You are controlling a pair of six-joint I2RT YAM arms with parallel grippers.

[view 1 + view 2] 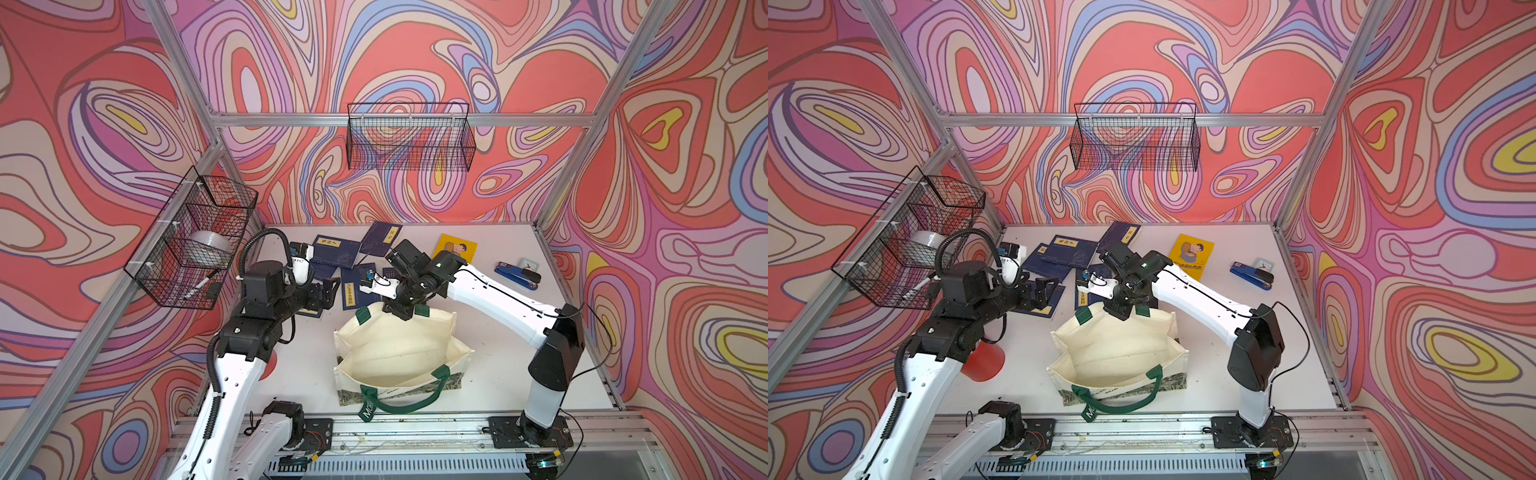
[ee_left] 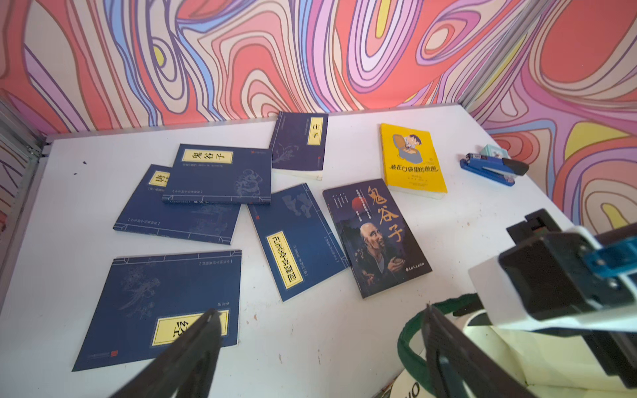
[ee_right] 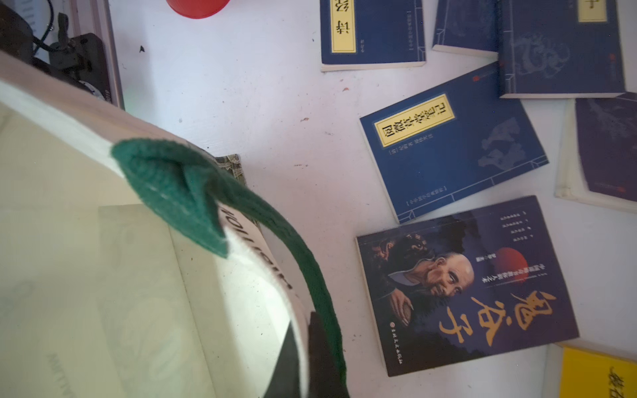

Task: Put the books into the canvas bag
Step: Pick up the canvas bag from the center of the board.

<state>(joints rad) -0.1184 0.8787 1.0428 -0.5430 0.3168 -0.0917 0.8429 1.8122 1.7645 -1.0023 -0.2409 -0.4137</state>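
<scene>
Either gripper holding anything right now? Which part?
Right gripper is shut on the canvas bag, pinching its far top rim between the ends of its green handle. Left gripper is open, empty.

Canvas bag (image 1: pixel 399 336) stood front-centre on the table (image 1: pixel 498 365), and the books (image 1: pixel 334 253) lay flat behind it toward the back wall, an upper book (image 2: pixel 220 172) partly on a lower book (image 2: pixel 172 217) at back left. A lone book (image 1: pixel 455 247) lay apart to the right of the group, stapler (image 1: pixel 517 274) further right near the right wall, cup (image 1: pixel 984 363) on the table left of the bag. One wire basket (image 1: pixel 409 137) hung on the back wall, a second basket (image 1: pixel 191 237) on the left wall with a white bowl (image 1: pixel 210 247) and pen (image 1: pixel 201 284) in it.
</scene>
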